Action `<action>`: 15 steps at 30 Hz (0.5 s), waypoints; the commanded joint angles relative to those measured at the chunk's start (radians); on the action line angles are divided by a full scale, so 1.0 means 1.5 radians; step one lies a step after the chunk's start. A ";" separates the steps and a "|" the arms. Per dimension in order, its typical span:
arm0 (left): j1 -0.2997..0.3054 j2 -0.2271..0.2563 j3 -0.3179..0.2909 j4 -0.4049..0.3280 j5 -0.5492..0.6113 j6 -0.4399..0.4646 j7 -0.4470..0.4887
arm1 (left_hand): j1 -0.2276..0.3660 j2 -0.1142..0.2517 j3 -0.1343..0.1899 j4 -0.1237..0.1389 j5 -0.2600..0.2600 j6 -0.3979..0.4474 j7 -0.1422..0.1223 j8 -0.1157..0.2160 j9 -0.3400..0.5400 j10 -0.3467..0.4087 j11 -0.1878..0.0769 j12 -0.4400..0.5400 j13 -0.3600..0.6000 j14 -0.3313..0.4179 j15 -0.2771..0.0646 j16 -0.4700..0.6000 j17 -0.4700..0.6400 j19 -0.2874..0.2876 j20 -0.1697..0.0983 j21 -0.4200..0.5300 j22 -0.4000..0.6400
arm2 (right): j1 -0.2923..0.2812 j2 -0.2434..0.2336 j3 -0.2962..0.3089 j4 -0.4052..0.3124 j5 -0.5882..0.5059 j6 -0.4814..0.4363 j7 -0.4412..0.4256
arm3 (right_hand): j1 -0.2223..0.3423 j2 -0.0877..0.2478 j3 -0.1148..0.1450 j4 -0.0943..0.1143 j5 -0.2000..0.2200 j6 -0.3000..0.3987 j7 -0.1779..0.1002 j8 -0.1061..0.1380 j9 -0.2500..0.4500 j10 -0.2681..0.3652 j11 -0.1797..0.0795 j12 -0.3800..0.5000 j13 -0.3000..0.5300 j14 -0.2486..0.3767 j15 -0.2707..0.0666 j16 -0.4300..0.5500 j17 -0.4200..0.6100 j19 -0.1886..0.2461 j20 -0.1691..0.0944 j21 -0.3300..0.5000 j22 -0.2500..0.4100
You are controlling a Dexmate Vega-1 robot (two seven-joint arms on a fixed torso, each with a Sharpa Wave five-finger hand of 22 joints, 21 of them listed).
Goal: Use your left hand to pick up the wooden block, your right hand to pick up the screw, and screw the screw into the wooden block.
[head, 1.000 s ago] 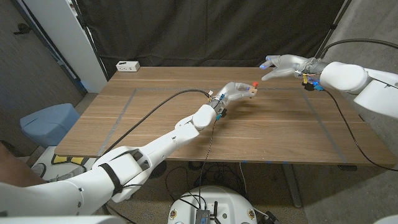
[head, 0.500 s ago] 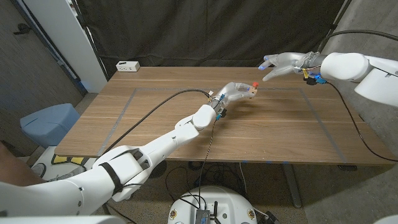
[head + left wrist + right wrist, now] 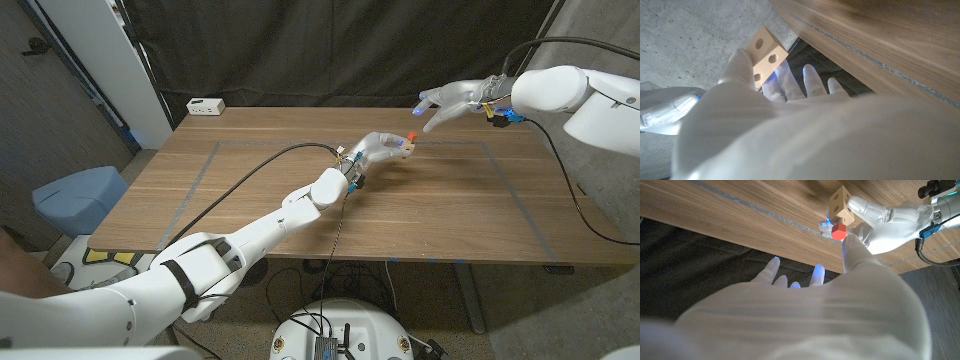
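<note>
Left hand (image 3: 375,148) grips wooden block (image 3: 405,147); right hand (image 3: 450,103) apart.

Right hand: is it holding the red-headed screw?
No: the right hand hangs open, while the screw sits in the wooden block.

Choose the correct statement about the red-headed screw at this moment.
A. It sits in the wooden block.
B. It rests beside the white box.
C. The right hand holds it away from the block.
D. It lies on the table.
A: the red-headed screw sticks out of the wooden block, which the left hand holds above the table; the right hand holds nothing, fingers spread.
</note>
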 commanded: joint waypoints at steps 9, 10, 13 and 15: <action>-0.008 -0.007 0.004 0.016 0.004 -0.007 0.003 | 0.031 0.041 0.002 0.004 0.002 0.041 0.013 0.004 0.004 0.007 0.000 0.002 0.004 0.008 -0.070 -0.003 0.002 0.007 -0.002 0.001 0.002 | 0.096 0.051 -0.072 0.032 -0.103 0.019 0.122 | 0.019 -0.002 0.009 0.000 0.000 0.014 -0.007 0.005 0.002 -0.006 -0.005 0.005 0.000 -0.007 0.001 0.004 0.000 -0.005 0.001 0.002 0.002; -0.009 -0.008 0.004 0.018 0.003 -0.008 0.003 | 0.031 0.041 0.002 0.004 0.002 0.041 0.013 0.004 0.004 0.007 0.000 0.002 0.004 0.008 -0.070 -0.003 0.002 0.007 -0.002 0.001 0.002 | 0.097 0.053 -0.075 0.032 -0.110 0.020 0.123 | 0.020 -0.003 0.010 0.000 0.000 0.015 -0.008 0.005 0.003 -0.004 -0.006 0.006 0.000 -0.006 0.001 0.004 0.000 -0.004 0.001 0.002 0.002; -0.010 -0.009 0.004 0.023 0.003 -0.011 0.004 | 0.031 0.041 0.002 0.005 0.002 0.039 0.014 0.003 0.004 0.007 0.000 0.001 0.004 0.008 -0.069 -0.003 0.002 0.007 -0.002 0.001 0.002 | 0.099 0.060 -0.076 0.036 -0.120 0.027 0.124 | 0.027 -0.003 0.012 0.000 0.001 0.026 -0.012 0.009 0.003 0.001 -0.010 0.009 0.000 -0.002 -0.003 0.006 0.000 -0.001 -0.001 0.004 0.002; -0.011 -0.010 0.004 0.024 0.003 -0.012 0.005 | 0.031 0.041 0.002 0.005 0.002 0.040 0.014 0.003 0.004 0.007 0.000 0.001 0.004 0.008 -0.070 -0.004 0.002 0.007 -0.002 0.001 0.002 | 0.100 0.063 -0.078 0.038 -0.127 0.030 0.124 | 0.032 -0.005 0.013 0.000 0.001 0.032 -0.014 0.012 0.004 0.005 -0.012 0.010 0.000 0.001 -0.005 0.008 0.000 0.001 -0.002 0.005 0.002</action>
